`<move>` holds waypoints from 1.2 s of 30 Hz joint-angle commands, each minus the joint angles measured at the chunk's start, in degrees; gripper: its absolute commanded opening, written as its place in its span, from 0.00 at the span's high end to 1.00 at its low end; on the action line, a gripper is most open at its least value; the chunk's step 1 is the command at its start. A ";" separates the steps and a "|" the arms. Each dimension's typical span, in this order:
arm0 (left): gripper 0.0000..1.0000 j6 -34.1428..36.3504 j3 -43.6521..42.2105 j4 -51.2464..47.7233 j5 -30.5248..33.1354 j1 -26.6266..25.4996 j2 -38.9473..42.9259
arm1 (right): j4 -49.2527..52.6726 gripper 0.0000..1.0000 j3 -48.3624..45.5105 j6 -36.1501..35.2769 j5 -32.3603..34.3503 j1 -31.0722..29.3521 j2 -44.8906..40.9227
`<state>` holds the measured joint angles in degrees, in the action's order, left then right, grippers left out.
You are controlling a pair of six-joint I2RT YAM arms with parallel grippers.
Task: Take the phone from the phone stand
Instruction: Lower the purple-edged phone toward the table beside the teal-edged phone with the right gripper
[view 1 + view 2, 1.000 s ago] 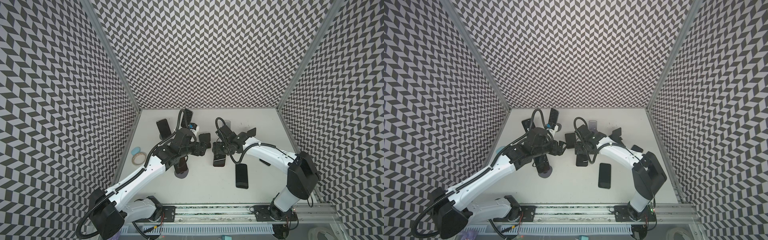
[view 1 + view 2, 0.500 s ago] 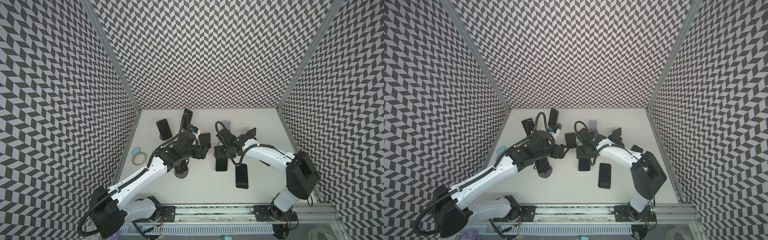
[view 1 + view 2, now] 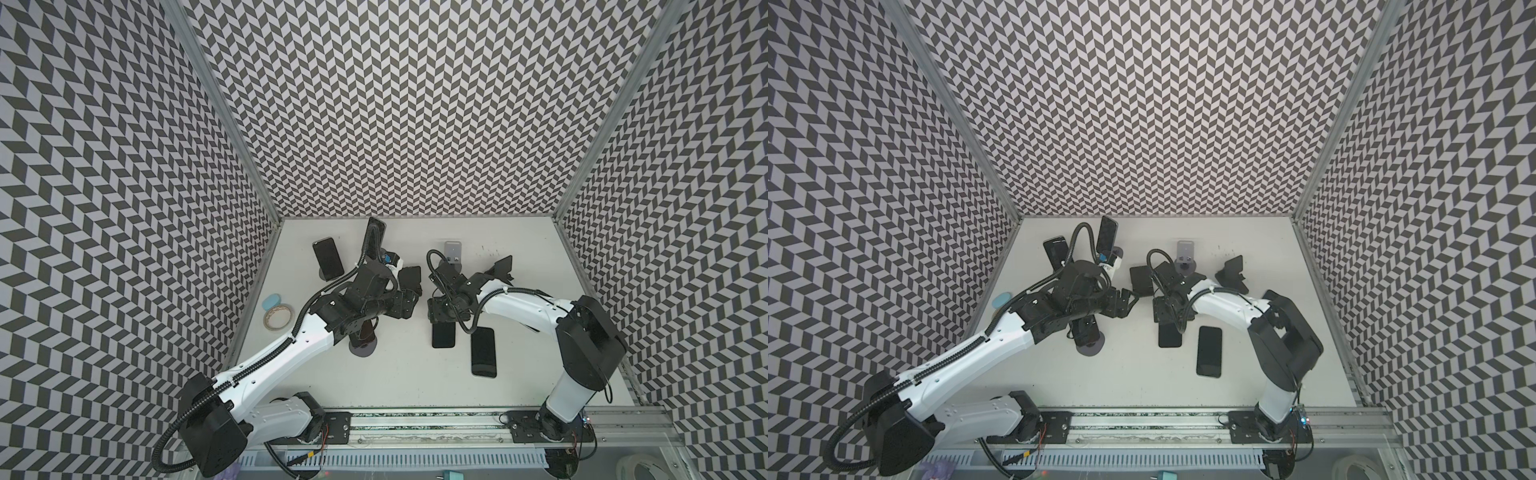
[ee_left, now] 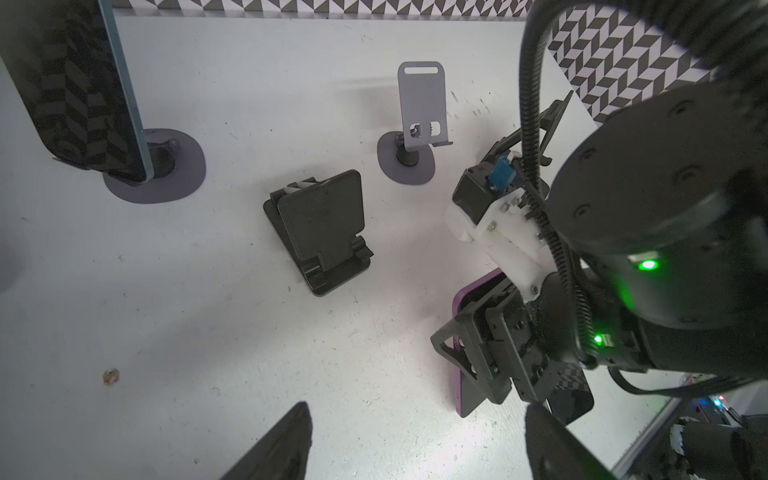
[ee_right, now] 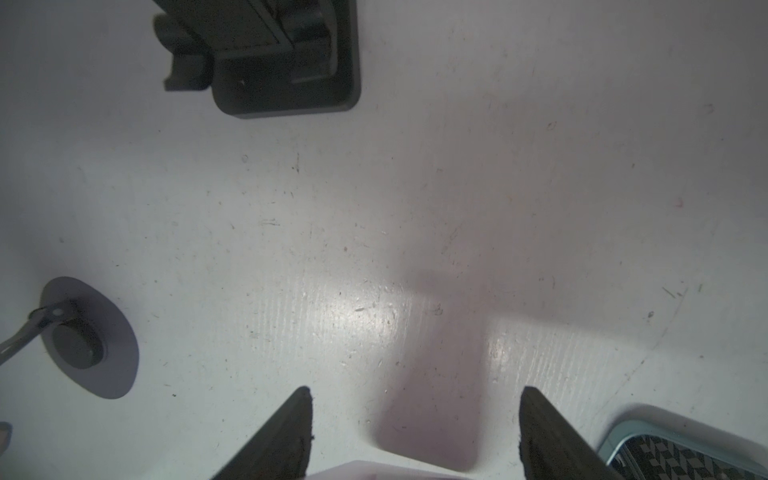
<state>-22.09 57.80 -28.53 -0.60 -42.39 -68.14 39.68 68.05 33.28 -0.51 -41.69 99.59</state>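
Right gripper (image 3: pixel 441 323) low over the worktop (image 3: pixel 395 374), jaws pinching the purple-edged phone (image 3: pixel 444 338) by its sides. Left gripper (image 3: pixel 409 309) beside the black phone stand (image 3: pixel 411 276); jaws spread, empty.

1 tape roll (image 3: pixel 278 328) lies just beside 1 blue oval pad (image 3: pixel 272 312) at the table (image 3: pixel 395 374) edge.

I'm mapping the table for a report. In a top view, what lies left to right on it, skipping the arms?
Tape roll, phone on a stand, second phone on a stand, empty black stand, empty grey stand, phone lying flat.
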 commanded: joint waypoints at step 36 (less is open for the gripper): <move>0.18 6.88 1.34 5.86 -2.21 -0.32 -3.29 | -0.35 0.50 -2.73 4.21 4.49 0.47 0.00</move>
<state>-16.49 56.84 -24.12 -1.87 -42.41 -71.02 39.03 66.85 36.69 1.69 -41.43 101.08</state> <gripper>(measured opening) 0.820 0.724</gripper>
